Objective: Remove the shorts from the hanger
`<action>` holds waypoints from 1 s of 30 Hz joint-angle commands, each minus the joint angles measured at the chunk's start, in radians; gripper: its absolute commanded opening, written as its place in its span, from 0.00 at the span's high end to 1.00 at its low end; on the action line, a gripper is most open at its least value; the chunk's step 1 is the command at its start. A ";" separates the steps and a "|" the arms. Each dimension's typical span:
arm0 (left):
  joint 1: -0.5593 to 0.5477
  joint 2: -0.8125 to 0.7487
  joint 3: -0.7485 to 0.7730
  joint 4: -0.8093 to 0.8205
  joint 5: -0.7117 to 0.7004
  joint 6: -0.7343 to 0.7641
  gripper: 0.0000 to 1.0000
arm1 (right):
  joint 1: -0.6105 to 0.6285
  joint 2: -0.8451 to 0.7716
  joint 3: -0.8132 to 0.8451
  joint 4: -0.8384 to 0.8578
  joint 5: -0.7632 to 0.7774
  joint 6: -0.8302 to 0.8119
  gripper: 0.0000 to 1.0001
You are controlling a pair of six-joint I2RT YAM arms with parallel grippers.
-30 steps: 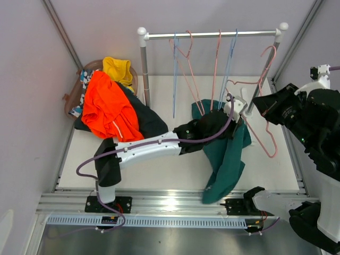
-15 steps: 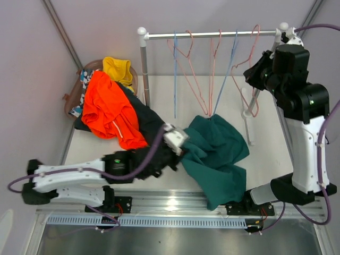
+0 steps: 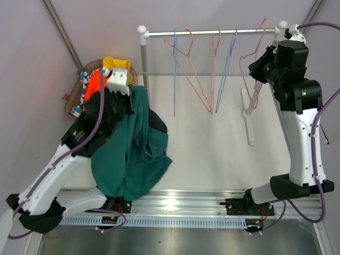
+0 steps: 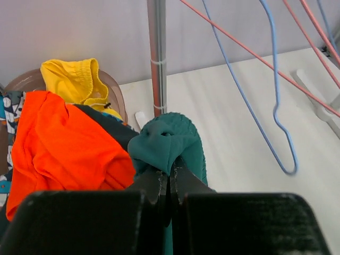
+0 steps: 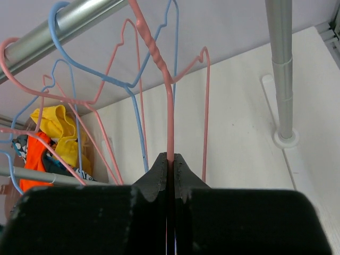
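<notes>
The teal green shorts hang bunched from my left gripper, which is shut on a fold of them over the clothes pile at the left. My left gripper has its fingers pressed together on the cloth. In that pile lie the orange-red shorts, yellow shorts, dark shorts and patterned shorts. My right gripper is shut on the wire of a bare pink hanger, up at the right end of the rail.
A brown basket holds part of the pile at the back left. Two blue hangers and two pink hangers hang bare from the rail. The rack's left post stands beside the pile; its right foot lies on the table.
My left arm swung the teal shorts from the table's middle to the left, over the pile by the basket. My right gripper stayed by the rail with the pink hanger.
</notes>
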 commanded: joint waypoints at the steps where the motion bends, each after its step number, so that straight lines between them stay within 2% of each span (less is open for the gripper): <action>1: 0.118 0.079 0.229 0.049 0.129 0.074 1.00 | -0.020 -0.008 -0.034 0.077 -0.042 -0.015 1.00; 3: 0.204 0.165 0.322 0.029 0.151 0.078 1.00 | -0.029 0.004 -0.050 0.085 -0.056 -0.020 1.00; 4: 0.233 0.195 0.464 0.016 0.163 0.081 1.00 | -0.032 0.007 -0.054 0.089 -0.063 -0.023 1.00; 6: 0.299 0.313 0.583 -0.013 0.165 0.087 1.00 | -0.038 0.013 -0.071 0.100 -0.075 -0.023 1.00; 7: 0.317 0.361 0.793 -0.036 0.162 0.104 1.00 | -0.037 0.016 -0.077 0.105 -0.079 -0.023 1.00; 8: 0.340 0.414 0.871 -0.092 0.134 0.119 1.00 | -0.037 0.016 -0.084 0.109 -0.086 -0.022 1.00; 9: 0.348 0.521 1.028 -0.120 0.108 0.136 1.00 | -0.038 0.016 -0.100 0.118 -0.092 -0.022 1.00; 11: 0.391 0.588 1.150 -0.102 0.024 0.185 1.00 | -0.038 0.009 -0.123 0.135 -0.109 -0.017 1.00; 16: 0.480 0.703 1.151 0.096 -0.183 0.376 1.00 | -0.038 -0.011 -0.198 0.149 -0.122 -0.023 1.00; 18: 0.509 0.737 1.125 0.108 -0.228 0.362 1.00 | -0.040 -0.028 -0.225 0.169 -0.122 -0.025 1.00; 21: 0.566 0.804 1.099 0.015 -0.257 0.272 0.96 | -0.038 -0.031 -0.251 0.174 -0.125 -0.026 1.00; 24: 0.591 0.858 1.077 -0.098 -0.184 0.163 0.83 | -0.040 -0.043 -0.284 0.189 -0.123 -0.025 1.00; 25: 0.592 0.867 1.067 -0.106 -0.165 0.150 0.73 | -0.038 -0.047 -0.294 0.193 -0.125 -0.023 1.00; 29: 0.603 0.938 1.040 -0.131 -0.144 0.110 0.55 | -0.038 -0.062 -0.337 0.210 -0.138 -0.008 1.00; 30: 0.612 0.958 1.040 -0.155 -0.130 0.092 0.45 | -0.038 -0.068 -0.343 0.212 -0.138 -0.006 1.00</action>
